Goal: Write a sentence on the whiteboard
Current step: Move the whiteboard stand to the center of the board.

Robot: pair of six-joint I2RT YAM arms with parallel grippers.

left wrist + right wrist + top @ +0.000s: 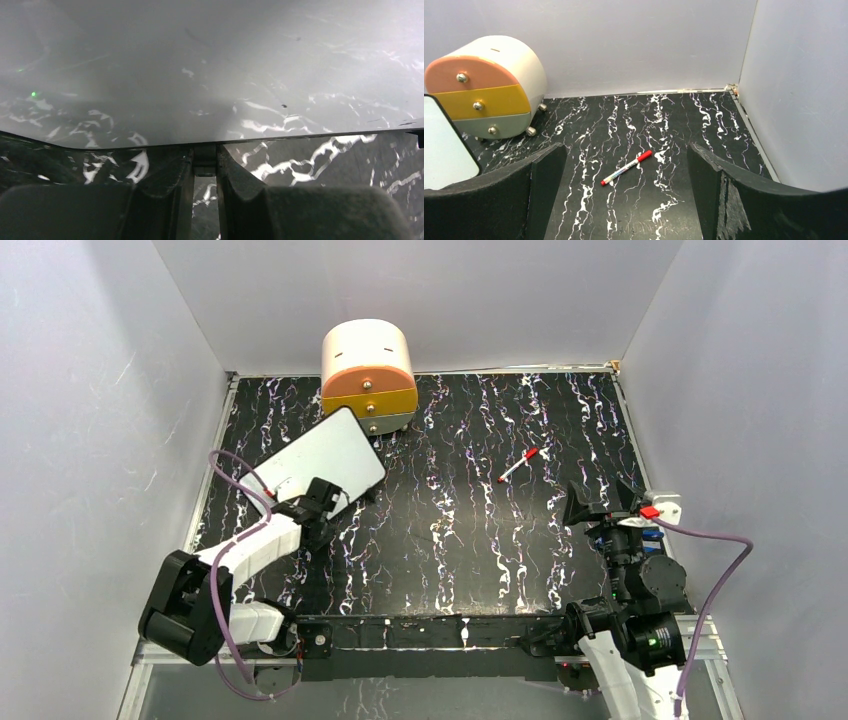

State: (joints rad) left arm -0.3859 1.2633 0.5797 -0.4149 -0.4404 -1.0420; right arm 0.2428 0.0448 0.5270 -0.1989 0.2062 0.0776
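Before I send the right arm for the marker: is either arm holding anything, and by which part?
The left arm's jaws pinch the whiteboard by its near edge. The right arm's jaws stand open, empty; the marker lies loose.

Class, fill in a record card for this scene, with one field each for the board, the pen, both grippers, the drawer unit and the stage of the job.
whiteboard: left of the table, held by its near rim; no writing visible
marker: red and white, lying on the table right of centre, touched by neither gripper
left gripper: shut on the whiteboard's rim
right gripper: open, empty, at the table's right side
drawer unit: at the far edge, just behind the whiteboard; drawers shut
stage: writing not yet begun
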